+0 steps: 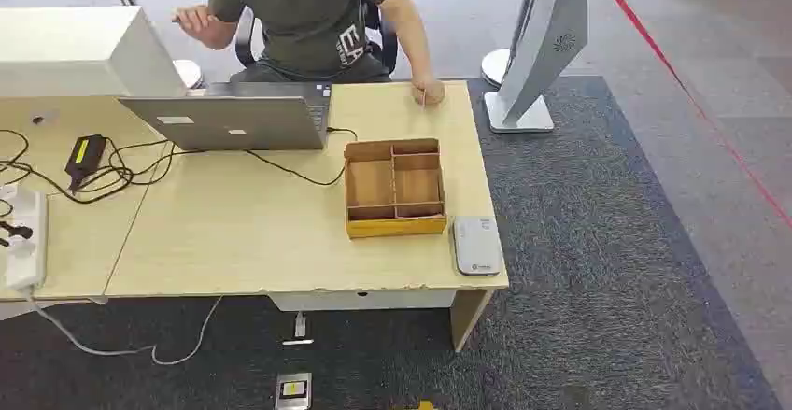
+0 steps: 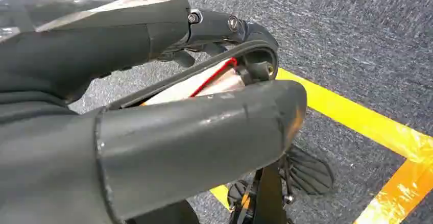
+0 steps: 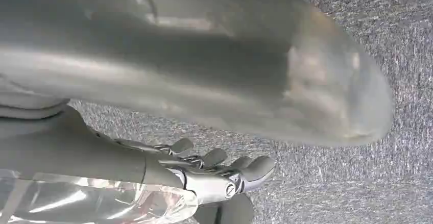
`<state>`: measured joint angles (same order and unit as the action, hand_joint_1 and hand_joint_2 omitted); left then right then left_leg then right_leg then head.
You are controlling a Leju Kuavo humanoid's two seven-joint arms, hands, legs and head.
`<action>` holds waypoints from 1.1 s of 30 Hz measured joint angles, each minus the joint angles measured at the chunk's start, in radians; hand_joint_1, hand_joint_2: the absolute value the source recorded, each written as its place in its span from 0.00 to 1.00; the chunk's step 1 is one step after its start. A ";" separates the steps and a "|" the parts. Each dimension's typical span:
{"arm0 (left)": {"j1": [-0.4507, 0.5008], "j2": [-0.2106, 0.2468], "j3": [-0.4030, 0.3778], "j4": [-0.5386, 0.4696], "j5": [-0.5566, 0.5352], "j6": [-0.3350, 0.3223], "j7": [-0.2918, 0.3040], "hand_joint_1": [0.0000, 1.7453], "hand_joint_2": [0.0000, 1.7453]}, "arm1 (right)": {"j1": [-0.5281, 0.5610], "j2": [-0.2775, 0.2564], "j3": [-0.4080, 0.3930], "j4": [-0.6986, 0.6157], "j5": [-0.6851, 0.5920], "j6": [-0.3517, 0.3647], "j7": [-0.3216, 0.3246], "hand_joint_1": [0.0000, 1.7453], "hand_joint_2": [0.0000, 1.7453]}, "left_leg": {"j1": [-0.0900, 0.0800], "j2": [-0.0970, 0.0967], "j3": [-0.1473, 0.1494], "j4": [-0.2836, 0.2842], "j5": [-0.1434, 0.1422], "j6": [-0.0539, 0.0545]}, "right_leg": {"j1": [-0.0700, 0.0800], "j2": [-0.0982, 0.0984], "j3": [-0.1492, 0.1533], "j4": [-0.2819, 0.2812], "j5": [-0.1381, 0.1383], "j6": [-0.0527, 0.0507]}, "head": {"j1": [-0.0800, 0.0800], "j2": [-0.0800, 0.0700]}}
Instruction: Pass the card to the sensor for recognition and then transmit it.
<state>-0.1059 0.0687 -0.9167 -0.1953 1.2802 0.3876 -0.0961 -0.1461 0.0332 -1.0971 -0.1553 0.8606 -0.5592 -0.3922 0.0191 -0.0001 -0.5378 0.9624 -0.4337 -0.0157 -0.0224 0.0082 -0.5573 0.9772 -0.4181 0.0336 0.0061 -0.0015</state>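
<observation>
— How is the left hand (image 2: 168, 132) being held?
— It is being kept open. Nothing is being held between the thick grey thumb and the dark fingers (image 2: 219, 25).

— And the right hand (image 3: 204, 173)?
— Nothing is being held in it. Its fingers (image 3: 255, 167) are being kept loosely bent and a little apart over the grey carpet (image 3: 332, 183).

— What is being seen beneath the left hand?
— The same carpet, which is being crossed by yellow tape (image 2: 357, 117).

— Where is the sensor (image 1: 476, 245) being kept?
— It is being left flat at the near right corner of the wooden table (image 1: 233, 242), just beside a compartmented cardboard box (image 1: 393, 188). It is grey.

— Is the table being used by anyone?
— A person (image 1: 308, 8) is being seated at its far side, behind an open laptop (image 1: 233, 116). One hand (image 1: 428, 90) is being rested on the far edge, beyond the box. Whether anything is being held in it cannot be told.
</observation>
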 joint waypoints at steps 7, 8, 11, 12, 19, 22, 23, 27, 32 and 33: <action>0.000 0.002 0.000 0.000 -0.016 -0.020 0.017 0.00 0.00 | -0.026 -0.012 -0.030 -0.002 -0.073 0.010 -0.077 0.00 1.00 | 0.000 0.000 -0.002 0.000 0.000 0.000 | 0.000 0.000 0.001 0.000 0.000 0.000 | 0.000 0.000; -0.001 0.003 0.000 0.000 -0.023 -0.023 0.027 0.00 0.00 | -0.052 -0.026 -0.033 -0.007 -0.082 0.003 -0.044 0.00 1.00 | -0.001 0.000 -0.002 0.000 0.000 0.000 | -0.001 0.000 0.000 0.000 0.001 0.000 | 0.001 0.000; -0.003 0.006 0.000 0.000 -0.034 -0.031 0.026 0.00 0.00 | -0.136 -0.069 -0.037 -0.030 -0.108 0.009 0.027 0.00 1.00 | -0.003 0.003 0.000 0.000 0.001 0.001 | -0.003 0.001 -0.001 0.000 0.002 0.001 | -0.002 0.000; -0.003 0.008 0.000 0.000 -0.039 -0.032 0.020 0.00 0.00 | -0.157 -0.078 -0.035 -0.050 -0.138 0.034 0.063 0.00 1.00 | -0.003 0.002 0.000 0.001 0.002 0.002 | -0.003 0.001 -0.001 0.000 0.002 0.002 | 0.000 0.000; 0.000 0.032 -0.003 0.000 -0.073 -0.052 0.003 0.00 0.00 | -0.114 -0.198 0.310 -0.424 -0.884 -0.077 0.413 0.00 1.00 | -0.009 -0.001 -0.003 0.001 0.002 0.004 | -0.009 -0.003 0.000 0.002 0.003 0.005 | -0.002 0.000; -0.006 0.040 -0.009 0.000 -0.079 -0.056 0.010 0.00 0.00 | -0.126 -0.288 0.546 -0.562 -1.051 -0.121 0.392 0.00 1.00 | -0.010 0.005 -0.001 0.000 0.001 0.005 | -0.009 0.003 -0.001 0.001 0.003 0.005 | -0.002 0.000; -0.009 0.042 -0.011 0.000 -0.083 -0.058 0.012 0.00 0.00 | -0.131 -0.305 0.607 -0.596 -1.068 -0.124 0.387 0.00 1.00 | -0.010 0.004 0.000 0.000 0.001 0.005 | -0.010 0.002 0.000 0.001 0.003 0.005 | -0.001 0.000; -0.010 0.043 -0.019 0.000 -0.097 -0.078 0.016 0.00 0.00 | -0.152 -0.371 0.831 -0.685 -1.159 -0.097 0.326 0.00 1.00 | -0.010 -0.001 -0.001 0.001 0.003 0.006 | -0.010 -0.002 0.000 0.001 0.003 0.006 | -0.002 0.000; -0.006 0.048 -0.034 0.000 -0.115 -0.094 0.006 0.00 0.00 | -0.190 -0.442 1.015 -0.719 -1.234 0.001 0.228 0.00 1.00 | -0.009 -0.004 -0.002 0.001 0.004 0.005 | -0.009 -0.006 0.000 0.001 0.003 0.006 | 0.000 0.000; -0.006 0.048 -0.037 0.000 -0.118 -0.098 0.002 0.00 0.00 | -0.196 -0.449 1.039 -0.723 -1.241 0.021 0.214 0.00 1.00 | -0.009 -0.004 -0.002 0.001 0.004 0.005 | -0.009 -0.006 0.000 0.001 0.003 0.006 | -0.001 0.000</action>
<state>-0.1116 0.1167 -0.9537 -0.1953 1.1620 0.2899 -0.0946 -0.3417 -0.4162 -0.0583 -0.8782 -0.3807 -0.5378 -0.1778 0.0103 -0.0041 -0.5403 0.9630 -0.4293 -0.0106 -0.0311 0.0019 -0.5571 0.9785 -0.4150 0.0398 0.0053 -0.0011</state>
